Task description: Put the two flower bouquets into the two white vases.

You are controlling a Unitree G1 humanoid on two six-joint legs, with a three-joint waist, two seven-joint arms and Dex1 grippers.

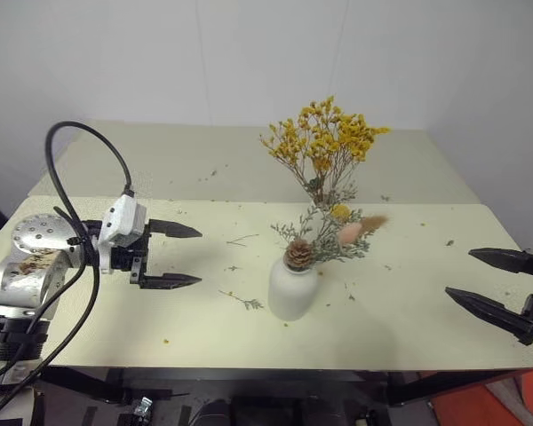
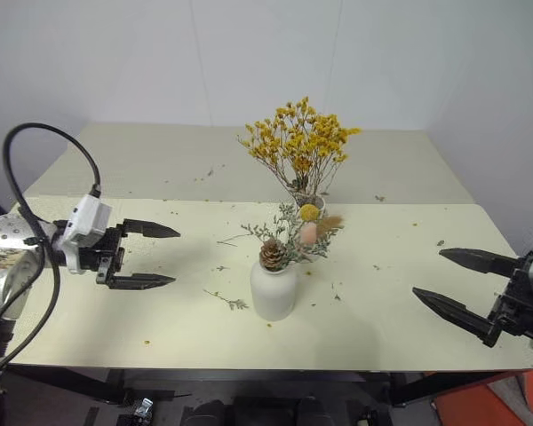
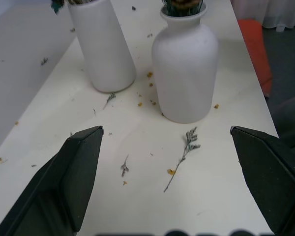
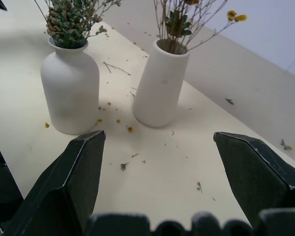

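White vases (image 4: pixel 70 96) (image 4: pixel 160 88): two; bouquets (image 1: pixel 324 142) (image 1: pixel 324 235): two.

The left gripper (image 1: pixel 180 256) is held level, its two black fingers spread wide with nothing between them, pointing toward the right gripper (image 1: pixel 490 279). The right gripper also has its fingers wide apart and empty, pointing back toward the left one.

Open tabletop (image 1: pixel 115 311) at both sides, vases blocking the middle

The bottle vase (image 1: pixel 292 287) at centre and the tall vase (image 3: pixel 102 46) just past it at twelve o'clock, with spreading yellow flowers (image 1: pixel 324 142), bar the way; the three and nine o'clock sides hold only scattered twigs (image 1: pixel 242 301).
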